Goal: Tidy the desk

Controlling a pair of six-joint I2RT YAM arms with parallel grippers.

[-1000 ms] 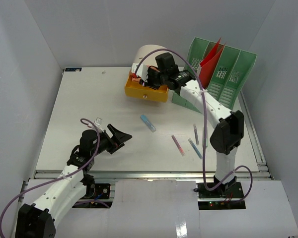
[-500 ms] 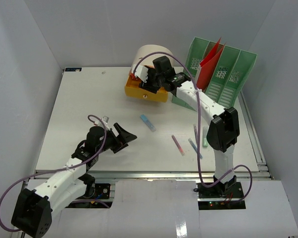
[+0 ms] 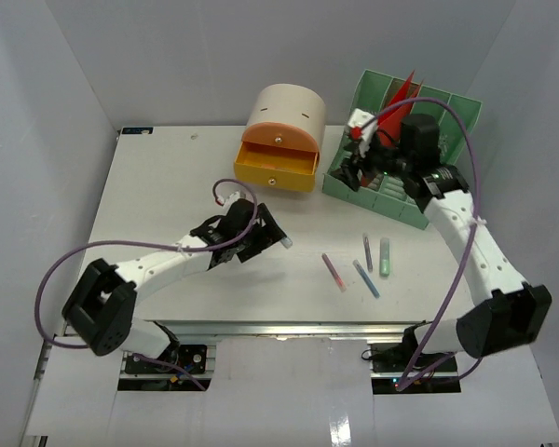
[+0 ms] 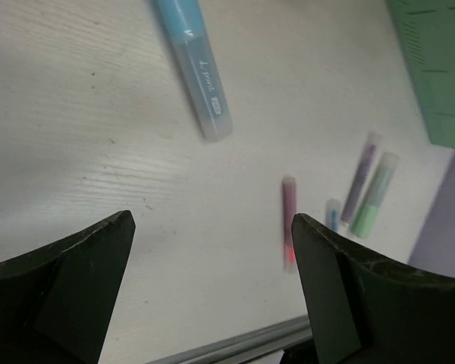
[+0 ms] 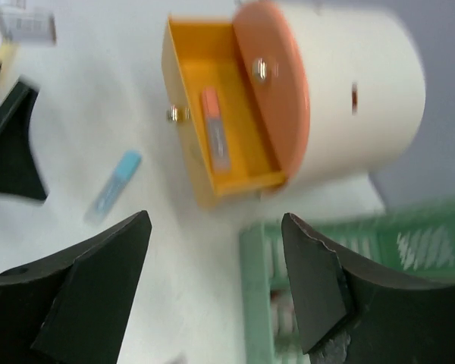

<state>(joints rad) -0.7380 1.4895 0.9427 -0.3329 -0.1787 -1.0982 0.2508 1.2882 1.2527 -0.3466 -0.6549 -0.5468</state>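
**Top view.** The white desk filled the middle of the frame. Its long axis ran left to right, and its metal rail lay along the lower edge.

The left gripper hung low over the centre of the desk, jaws spread wide and holding nothing. A blue marker lay just beyond its fingertips, untouched, slanting from upper left to lower right in the left wrist view.

Four more markers lay right of centre, near the rail: pink, blue, purple and green.

The right gripper, jaws apart and empty, hovered at upper right over the left end of the green file rack. A cream drawer unit stood at upper centre. Its orange drawer was pulled open, with one marker inside.
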